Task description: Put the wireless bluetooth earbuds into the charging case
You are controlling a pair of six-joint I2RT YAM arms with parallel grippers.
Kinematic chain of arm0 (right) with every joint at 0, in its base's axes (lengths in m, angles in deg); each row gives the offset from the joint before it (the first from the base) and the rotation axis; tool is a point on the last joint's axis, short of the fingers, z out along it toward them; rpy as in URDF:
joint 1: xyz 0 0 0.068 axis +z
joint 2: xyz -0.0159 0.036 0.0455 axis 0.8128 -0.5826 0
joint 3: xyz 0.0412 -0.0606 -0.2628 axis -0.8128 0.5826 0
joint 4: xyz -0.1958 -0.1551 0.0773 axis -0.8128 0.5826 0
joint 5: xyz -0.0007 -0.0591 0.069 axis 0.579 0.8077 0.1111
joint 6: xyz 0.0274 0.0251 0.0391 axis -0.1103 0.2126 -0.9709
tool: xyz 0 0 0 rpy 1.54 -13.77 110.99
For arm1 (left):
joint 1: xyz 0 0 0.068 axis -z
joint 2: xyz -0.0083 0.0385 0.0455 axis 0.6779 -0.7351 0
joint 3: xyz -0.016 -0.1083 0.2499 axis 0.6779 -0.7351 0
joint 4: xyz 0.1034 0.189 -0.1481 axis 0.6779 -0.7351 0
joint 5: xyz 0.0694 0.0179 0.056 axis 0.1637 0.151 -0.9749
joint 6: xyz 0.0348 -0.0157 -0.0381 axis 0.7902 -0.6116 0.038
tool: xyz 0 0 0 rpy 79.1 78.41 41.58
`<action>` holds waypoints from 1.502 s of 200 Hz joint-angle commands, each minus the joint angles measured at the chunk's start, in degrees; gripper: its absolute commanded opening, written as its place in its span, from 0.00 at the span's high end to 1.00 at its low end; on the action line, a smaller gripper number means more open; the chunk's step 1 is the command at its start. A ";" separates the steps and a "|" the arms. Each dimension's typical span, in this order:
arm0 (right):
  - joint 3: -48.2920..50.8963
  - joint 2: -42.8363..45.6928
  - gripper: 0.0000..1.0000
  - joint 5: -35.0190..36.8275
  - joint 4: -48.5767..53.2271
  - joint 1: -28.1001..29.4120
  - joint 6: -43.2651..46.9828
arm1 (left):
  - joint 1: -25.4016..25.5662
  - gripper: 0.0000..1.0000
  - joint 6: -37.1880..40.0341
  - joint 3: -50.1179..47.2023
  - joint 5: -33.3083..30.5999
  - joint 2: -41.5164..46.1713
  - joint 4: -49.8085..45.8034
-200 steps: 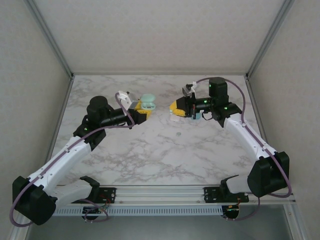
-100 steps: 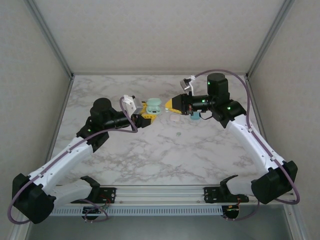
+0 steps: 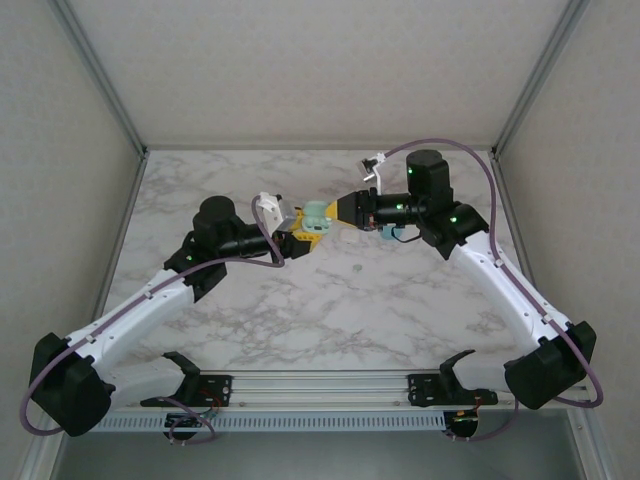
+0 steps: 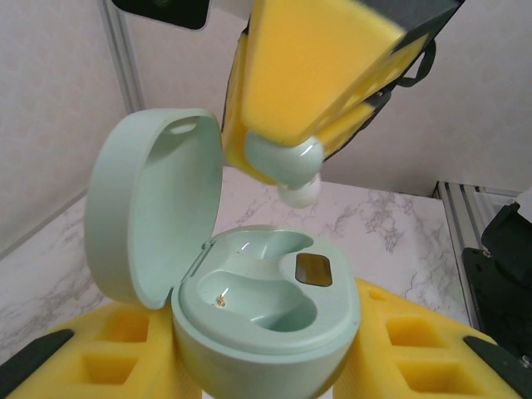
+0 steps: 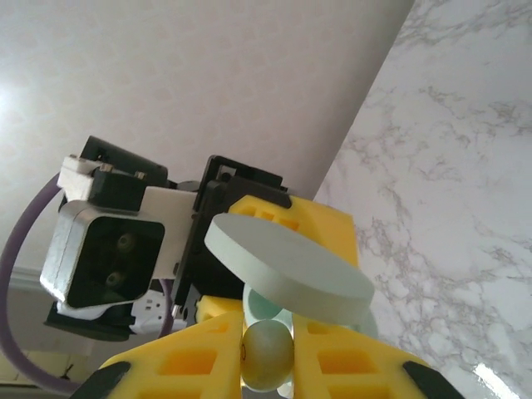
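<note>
Two arms reach inward over the marble table point(image 3: 300, 320) and meet nose to nose near its middle, both lifted clear of the surface. The left arm point(image 3: 150, 300) stretches up and to the right, its yellow jaws clamped on the lower body of a mint case point(image 4: 266, 316), which sits upright between them. The case's lid point(image 4: 141, 208) stands open on the left side as the left wrist view shows it. The right arm point(image 3: 500, 275) bends back toward the left, and its yellow jaws are closed on a mint earbud point(image 4: 287, 162) with a pale tip pointing down. The earbud hangs just above the open case, apart from it, over the two moulded wells point(image 4: 249, 287); a gold contact point(image 4: 220, 301) glints in the left one, and a dark amber patch point(image 4: 314, 270) sits on the rim opposite the hinge. Under the right wrist lies a light blue thing point(image 3: 393, 235), too hidden to tell. A small pale speck point(image 3: 358, 268) rests on the table, well apart from both arms.
</note>
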 commanded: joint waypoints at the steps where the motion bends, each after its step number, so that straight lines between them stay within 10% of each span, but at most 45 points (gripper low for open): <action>1: -0.45 0.94 0.81 1.71 0.13 0.66 1.51 | 0.76 0.79 -1.10 2.21 1.18 0.43 2.35; 167: 0.05 0.57 0.79 6.77 0.40 3.34 2.80 | 1.21 0.79 -6.43 1.95 -0.92 0.43 7.00; 300: -2.94 1.25 0.58 13.21 6.41 3.46 4.84 | 1.30 0.80 -6.38 1.63 -0.95 0.61 6.92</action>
